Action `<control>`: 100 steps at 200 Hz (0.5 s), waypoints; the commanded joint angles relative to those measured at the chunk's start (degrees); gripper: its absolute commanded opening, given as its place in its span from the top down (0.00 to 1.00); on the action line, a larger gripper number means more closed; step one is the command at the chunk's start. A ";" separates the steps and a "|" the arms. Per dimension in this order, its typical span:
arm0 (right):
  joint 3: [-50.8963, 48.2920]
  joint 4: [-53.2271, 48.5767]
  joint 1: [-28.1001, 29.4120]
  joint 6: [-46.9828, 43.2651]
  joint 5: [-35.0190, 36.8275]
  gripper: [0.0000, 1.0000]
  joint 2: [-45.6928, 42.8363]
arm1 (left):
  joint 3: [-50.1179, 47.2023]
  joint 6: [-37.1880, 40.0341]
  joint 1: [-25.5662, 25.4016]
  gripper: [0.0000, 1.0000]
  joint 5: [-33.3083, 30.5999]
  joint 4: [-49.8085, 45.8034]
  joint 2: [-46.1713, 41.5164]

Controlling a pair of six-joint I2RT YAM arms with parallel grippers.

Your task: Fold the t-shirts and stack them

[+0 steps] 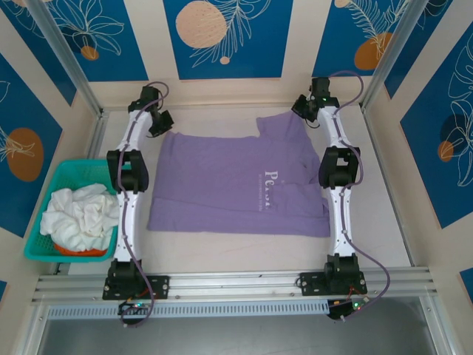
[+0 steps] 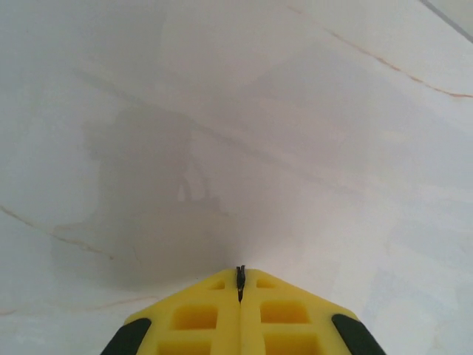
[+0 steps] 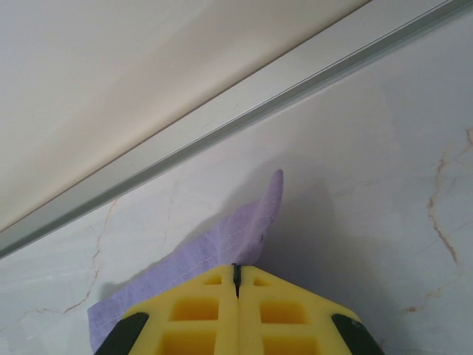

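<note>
A lavender t-shirt (image 1: 222,185) with white lettering (image 1: 272,186), white t-shirts (image 1: 77,214), teal basket (image 1: 70,171).

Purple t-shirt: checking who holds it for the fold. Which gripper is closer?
Right. The right gripper is shut on the purple t-shirt at its far right edge; the left gripper hangs shut over bare table just off its far left corner.

A pale, marble-veined table (image 1: 222,248) sits inside a booth. Cream walls (image 1: 299,37) carry deep blue panels (image 1: 255,41) printed with white leaves and orange discs. Slanted aluminium posts (image 1: 63,55) rise at the far corners. A ribbed metal rail (image 1: 236,282) runs along the table's near edge. Light is soft and even.
</note>
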 commanded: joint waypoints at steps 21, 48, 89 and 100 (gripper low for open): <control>-0.90 0.94 0.01 0.01 0.10 1.00 -4.50 | -5.63 2.65 -1.73 1.00 -4.38 2.15 -9.16; -3.43 -0.10 0.09 -2.01 0.10 1.00 -7.77 | -15.50 3.98 -2.49 1.00 -7.01 7.83 -15.37; -16.44 0.40 -0.24 -2.93 -1.24 1.00 -17.80 | -34.28 7.70 -2.69 1.00 -8.47 15.52 -26.46; -20.66 0.82 -0.34 -3.13 -1.48 1.00 -21.25 | -38.75 9.03 -2.55 1.00 -8.43 17.23 -29.56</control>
